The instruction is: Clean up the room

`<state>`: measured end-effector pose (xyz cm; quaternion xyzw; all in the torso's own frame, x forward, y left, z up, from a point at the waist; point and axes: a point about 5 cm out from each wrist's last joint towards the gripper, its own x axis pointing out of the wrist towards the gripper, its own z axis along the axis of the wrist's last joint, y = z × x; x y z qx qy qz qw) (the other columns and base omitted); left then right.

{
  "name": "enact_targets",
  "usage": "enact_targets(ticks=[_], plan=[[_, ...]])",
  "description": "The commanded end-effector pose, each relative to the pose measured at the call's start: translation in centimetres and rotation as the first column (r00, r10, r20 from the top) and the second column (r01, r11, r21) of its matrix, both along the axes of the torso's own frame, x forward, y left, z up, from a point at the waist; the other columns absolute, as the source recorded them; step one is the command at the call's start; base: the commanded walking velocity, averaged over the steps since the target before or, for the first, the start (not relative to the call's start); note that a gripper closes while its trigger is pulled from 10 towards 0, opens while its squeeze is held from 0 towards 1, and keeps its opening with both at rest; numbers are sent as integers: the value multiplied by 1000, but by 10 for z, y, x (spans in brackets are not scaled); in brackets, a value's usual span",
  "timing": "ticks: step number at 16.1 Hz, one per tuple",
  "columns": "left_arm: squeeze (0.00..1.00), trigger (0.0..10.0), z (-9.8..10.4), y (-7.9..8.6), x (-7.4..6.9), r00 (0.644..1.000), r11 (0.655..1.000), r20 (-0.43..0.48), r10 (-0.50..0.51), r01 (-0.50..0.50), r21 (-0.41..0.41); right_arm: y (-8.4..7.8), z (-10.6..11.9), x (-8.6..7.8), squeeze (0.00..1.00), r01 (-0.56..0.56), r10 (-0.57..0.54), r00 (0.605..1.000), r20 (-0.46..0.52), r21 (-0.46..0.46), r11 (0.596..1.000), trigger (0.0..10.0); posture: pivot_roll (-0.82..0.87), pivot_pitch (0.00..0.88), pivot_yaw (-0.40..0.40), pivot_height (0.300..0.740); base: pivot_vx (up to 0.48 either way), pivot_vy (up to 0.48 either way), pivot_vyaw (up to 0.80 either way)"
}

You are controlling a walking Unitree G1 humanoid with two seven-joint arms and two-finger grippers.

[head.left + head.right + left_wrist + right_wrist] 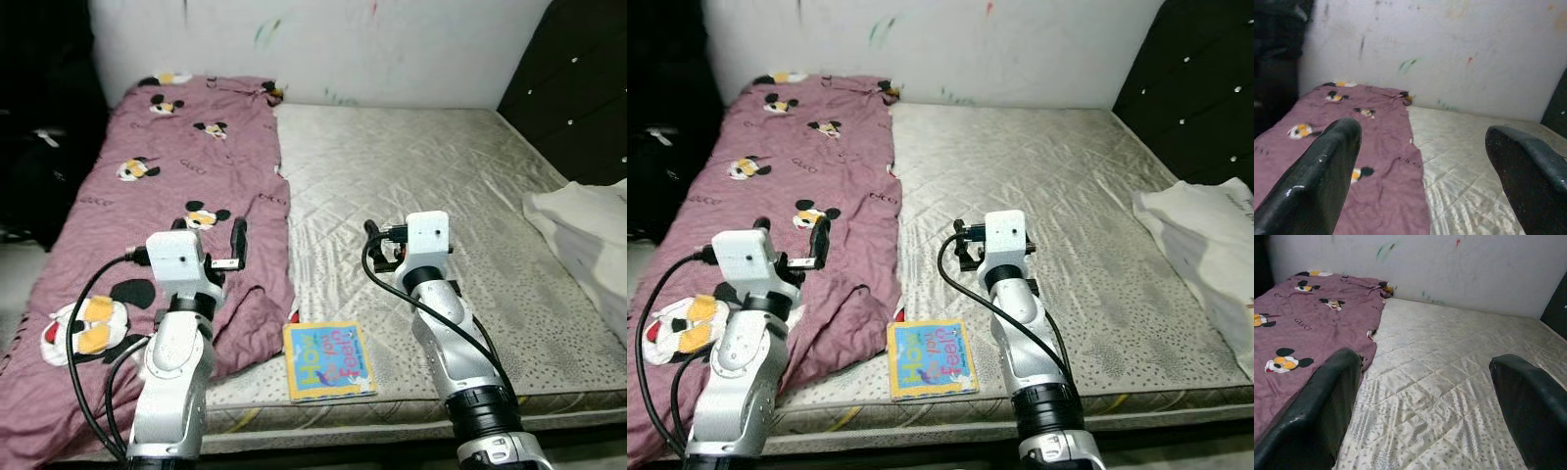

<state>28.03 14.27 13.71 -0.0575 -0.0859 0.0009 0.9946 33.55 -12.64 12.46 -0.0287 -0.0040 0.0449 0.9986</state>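
A colourful children's book (pixel 328 360) lies flat at the front edge of the grey quilted mattress (pixel 421 166), between my two arms. A mauve blanket with cartoon mice (pixel 176 176) covers the bed's left side and hangs over the front edge. At the right edge of the bed sits a crumpled white cloth (pixel 588 235). My left gripper (pixel 236 243) hovers above the blanket, open and holding nothing (pixel 1422 132). Just beyond the book, my right gripper (pixel 377 245) is raised above the mattress, also open and holding nothing (pixel 1425 360).
A white wall with paint marks (pixel 392 49) runs behind the bed. A dark studded panel (pixel 578 88) stands at the right. Dark clutter (pixel 39 157) lies in shadow left of the bed. The bed's front edge is right under my arms.
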Motion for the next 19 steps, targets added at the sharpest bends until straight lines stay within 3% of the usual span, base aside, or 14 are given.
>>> enact_targets(ticks=[1,4,6,9,12,17,19], plan=[[0,10000,-2,2,-3,1000,1000,-20,17,-17,9,-7,4,-4,0,17,-17,1000,24,13,1000,10000,-54,36,-46,740,0,0,0],[0,10000,-7,4,-6,999,1000,-34,22,-22,18,-13,-5,-11,0,23,-23,1000,-13,11,1000,10000,-46,40,-67,740,0,0,0],[0,10000,-7,13,-12,995,997,-52,80,-79,24,-16,-7,-19,0,7,-7,999,-31,8,1000,10000,-29,71,-61,716,0,0,0],[0,10000,-11,19,-18,993,996,-71,90,-87,35,-19,-13,-27,0,28,-27,999,-47,11,1000,10000,-36,82,-59,681,0,0,0],[0,10000,-10,21,-11,992,995,-78,99,-97,36,-15,-13,-32,0,8,-7,998,-64,12,1000,10000,-43,109,-69,636,0,0,0],[0,10000,-8,24,-11,992,994,-71,101,-98,43,-12,-13,-30,0,-11,11,997,-73,5,1000,10000,-41,114,-77,576,0,0,0],[0,10000,-7,23,-9,993,994,-65,102,-100,45,-9,-12,-28,0,-25,25,997,-74,1,1000,10000,-41,114,-77,571,0,0,0]])
